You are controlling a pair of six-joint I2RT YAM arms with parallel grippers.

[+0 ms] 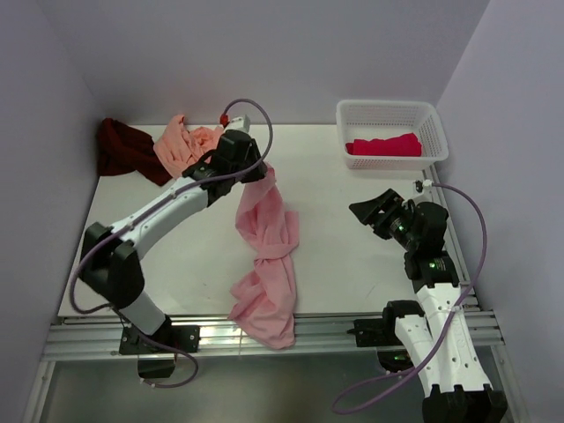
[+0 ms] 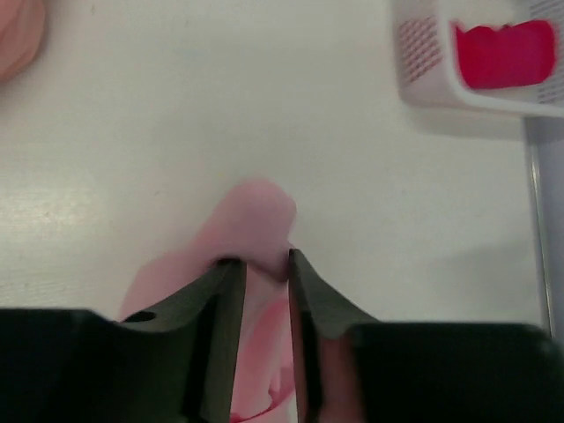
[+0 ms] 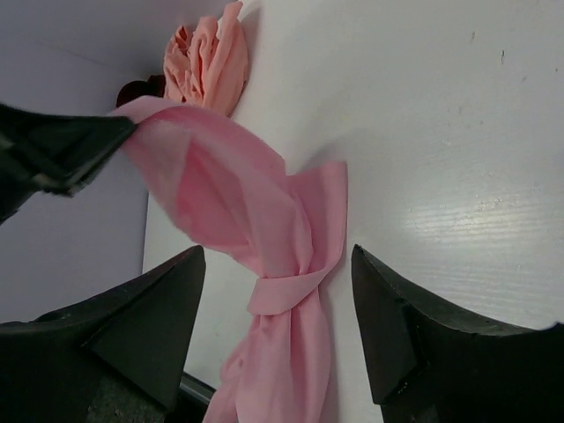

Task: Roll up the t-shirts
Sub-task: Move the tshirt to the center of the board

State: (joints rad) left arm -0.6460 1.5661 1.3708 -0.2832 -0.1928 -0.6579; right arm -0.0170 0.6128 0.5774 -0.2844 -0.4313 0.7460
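The light pink t-shirt [image 1: 264, 256] lies twisted and bunched in a long strip down the middle of the table, its lower end over the front edge. Its upper end is lifted, and my left gripper [image 1: 256, 172] is shut on that end; in the left wrist view the cloth [image 2: 256, 211] fills the narrow gap at the gripper's [image 2: 264, 260] tips. My right gripper [image 1: 370, 210] stands open to the right of the shirt, apart from it, and looks at the shirt [image 3: 238, 185] between its wide gripper [image 3: 278, 256] fingers. A peach-orange t-shirt [image 1: 181, 141] and a dark maroon t-shirt [image 1: 123, 145] lie crumpled at the back left.
A white lattice basket [image 1: 392, 110] stands at the back right with a crimson-pink t-shirt [image 1: 383, 145] inside. Lavender walls close the table on the left, back and right. The metal rail [image 1: 352, 330] runs along the front edge.
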